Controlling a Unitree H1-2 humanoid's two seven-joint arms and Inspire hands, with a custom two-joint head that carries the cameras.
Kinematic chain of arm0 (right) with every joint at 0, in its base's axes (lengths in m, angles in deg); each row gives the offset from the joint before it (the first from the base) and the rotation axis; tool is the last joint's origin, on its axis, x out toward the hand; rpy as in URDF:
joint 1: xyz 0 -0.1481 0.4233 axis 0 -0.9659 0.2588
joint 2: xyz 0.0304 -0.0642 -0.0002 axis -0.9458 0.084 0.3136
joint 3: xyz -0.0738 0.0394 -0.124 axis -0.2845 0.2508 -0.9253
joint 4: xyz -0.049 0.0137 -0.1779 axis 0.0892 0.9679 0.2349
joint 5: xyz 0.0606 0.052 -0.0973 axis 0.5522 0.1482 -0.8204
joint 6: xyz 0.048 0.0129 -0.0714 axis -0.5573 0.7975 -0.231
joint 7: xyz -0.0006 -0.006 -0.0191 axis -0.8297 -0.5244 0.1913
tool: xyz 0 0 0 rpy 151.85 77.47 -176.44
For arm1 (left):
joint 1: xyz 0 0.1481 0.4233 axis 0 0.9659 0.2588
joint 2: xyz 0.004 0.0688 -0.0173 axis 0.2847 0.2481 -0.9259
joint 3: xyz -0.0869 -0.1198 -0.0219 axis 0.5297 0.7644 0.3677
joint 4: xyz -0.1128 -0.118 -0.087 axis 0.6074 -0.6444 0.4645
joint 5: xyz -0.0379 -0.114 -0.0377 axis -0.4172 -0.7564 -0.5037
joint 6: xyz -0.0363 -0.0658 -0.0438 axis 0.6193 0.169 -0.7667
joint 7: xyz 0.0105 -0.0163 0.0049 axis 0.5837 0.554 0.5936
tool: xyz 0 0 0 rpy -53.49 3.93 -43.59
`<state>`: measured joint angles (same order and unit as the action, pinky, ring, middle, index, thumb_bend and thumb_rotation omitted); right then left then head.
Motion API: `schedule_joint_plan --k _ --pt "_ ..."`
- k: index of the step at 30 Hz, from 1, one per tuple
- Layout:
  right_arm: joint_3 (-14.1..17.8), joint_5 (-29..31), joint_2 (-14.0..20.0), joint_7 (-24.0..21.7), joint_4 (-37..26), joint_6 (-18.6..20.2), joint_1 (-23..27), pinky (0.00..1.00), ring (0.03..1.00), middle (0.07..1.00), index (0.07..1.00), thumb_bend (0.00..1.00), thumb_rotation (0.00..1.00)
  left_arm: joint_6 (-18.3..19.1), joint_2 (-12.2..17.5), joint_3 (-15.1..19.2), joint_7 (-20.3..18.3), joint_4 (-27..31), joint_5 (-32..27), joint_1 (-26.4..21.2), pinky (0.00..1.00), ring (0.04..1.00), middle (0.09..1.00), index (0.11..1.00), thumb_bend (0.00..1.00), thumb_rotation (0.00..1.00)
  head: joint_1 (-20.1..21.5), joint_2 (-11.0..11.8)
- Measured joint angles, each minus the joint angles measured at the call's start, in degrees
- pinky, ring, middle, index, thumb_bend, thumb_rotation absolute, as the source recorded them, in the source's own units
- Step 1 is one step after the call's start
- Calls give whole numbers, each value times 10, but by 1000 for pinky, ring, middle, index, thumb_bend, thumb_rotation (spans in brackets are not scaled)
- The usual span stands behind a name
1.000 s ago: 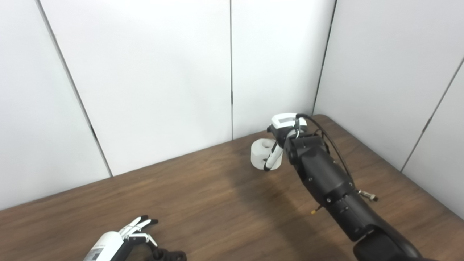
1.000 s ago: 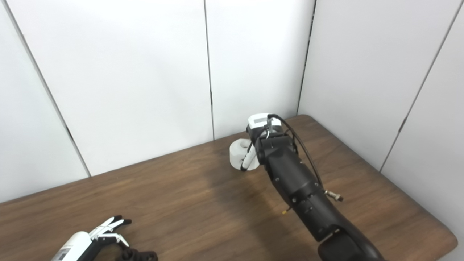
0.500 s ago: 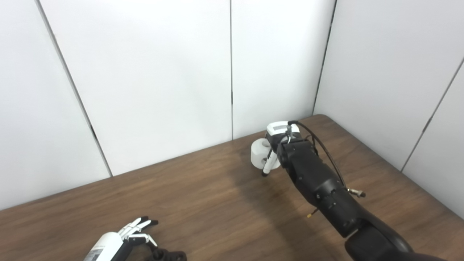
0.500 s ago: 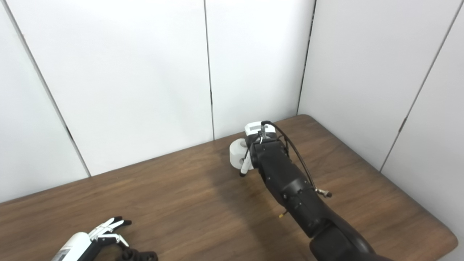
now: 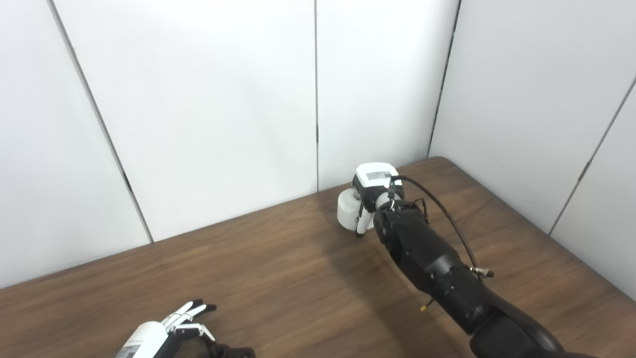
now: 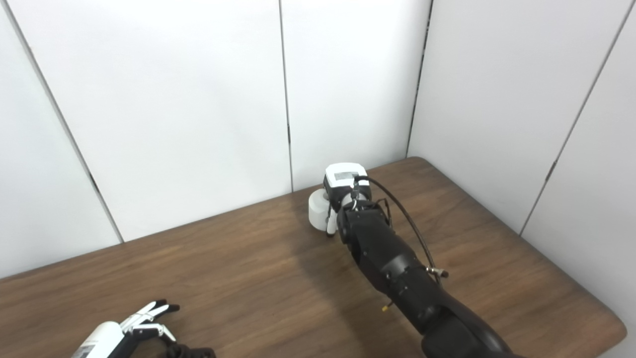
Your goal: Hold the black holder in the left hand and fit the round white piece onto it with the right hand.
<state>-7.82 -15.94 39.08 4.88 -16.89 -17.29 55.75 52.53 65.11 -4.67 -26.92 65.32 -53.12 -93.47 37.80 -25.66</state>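
1. In your left eye view, the right hand [image 5: 373, 191] sits far out on the wooden bench [image 5: 298, 278], near the white wall panels [image 5: 198, 114]. Its fingers [image 5: 361, 222] wrap the round white piece [image 5: 346, 213], which rests against the hand's left side, low over the bench surface.
2. In that same view your left hand [image 5: 171, 330] lies at the bottom edge, well apart from the right one. Its fingers [image 5: 196, 311] are extended but for one, which bends down to the black holder in its grasp. A dark shape, the black holder [image 5: 231, 352], peeks in just beside it, mostly cut off by the frame.
3. In your right eye view, the right hand [image 6: 343, 186] clasps the round white piece [image 6: 317, 214] the same way, one white finger crossing its side; the black forearm [image 6: 392, 268] runs back to the lower right.
4. There the left hand [image 6: 129, 328] shows extended fingers and one bent down, and the black holder [image 6: 194, 353] it holds is barely visible.
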Motion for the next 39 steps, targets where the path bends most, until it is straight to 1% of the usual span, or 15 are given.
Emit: schedule_joint_plan --k 4,8,11,15,16,17,18,19,21,22,24,27,30,34,39 --pt "-4 11 8 -6 -41 0 -12 881 799 717 481 524 137 24 2 -1 -17 26 -1 5 903 969 915 485 523 55 -27 -11" --pt "7 39 15 -54 -128 1 -31 810 793 713 482 525 137 34 4 -1 -23 46 6 10 858 956 913 485 523 54 -100 -34" --pt "4 62 21 -87 -203 -3 -45 774 798 721 481 525 137 42 5 -4 -32 60 10 15 826 938 905 485 523 54 -148 -49" --pt "-5 91 35 -128 -296 -21 -63 767 805 743 481 526 140 55 -3 -6 -33 74 22 20 844 945 911 486 524 56 -254 -78" --pt "-6 97 38 -137 -311 -25 -65 766 805 744 481 526 140 56 -5 -6 -33 74 25 20 847 947 912 486 524 57 -254 -78" --pt "-7 102 39 -145 -321 -29 -66 762 804 745 481 526 140 58 -6 -7 -33 74 28 20 864 961 925 487 524 58 -295 -90" --pt "-7 108 41 -151 -332 -32 -68 760 805 746 481 526 139 61 -9 -7 -33 74 31 21 879 973 936 487 524 59 -316 -96" --pt "-7 114 43 -154 -344 -36 -71 759 806 746 481 526 139 66 -13 -9 -33 73 32 21 884 977 939 487 524 59 -323 -98" --pt "-8 125 46 -162 -364 -46 -76 747 824 752 481 526 139 74 -23 -9 -31 70 34 21 914 993 949 486 524 62 -373 -114" --pt "-9 133 47 -162 -372 -56 -77 744 830 753 481 526 140 75 -29 -9 -29 64 36 19 923 997 951 485 524 63 -374 -114" --pt "-12 142 48 -165 -382 -68 -79 744 847 762 481 525 141 81 -37 -9 -29 56 38 15 944 1000 958 485 524 65 -410 -130" --pt "-13 158 47 -169 -399 -81 -82 715 845 759 481 525 139 98 -49 -11 -29 53 40 11 960 1000 963 485 524 66 -434 -144" --pt "-15 174 47 -170 -414 -92 -83 705 846 762 481 526 140 110 -56 -13 -29 53 43 9 954 1000 965 485 524 67 -440 -152" --pt "-23 178 40 -183 -435 -93 -82 720 848 765 481 526 139 120 -59 -15 -31 53 43 5 963 1000 971 485 524 68 -433 -167" --pt "-46 175 22 -211 -454 -93 -82 713 831 755 481 526 139 124 -60 -16 -35 55 44 3 950 1000 970 485 524 68 -425 -176"
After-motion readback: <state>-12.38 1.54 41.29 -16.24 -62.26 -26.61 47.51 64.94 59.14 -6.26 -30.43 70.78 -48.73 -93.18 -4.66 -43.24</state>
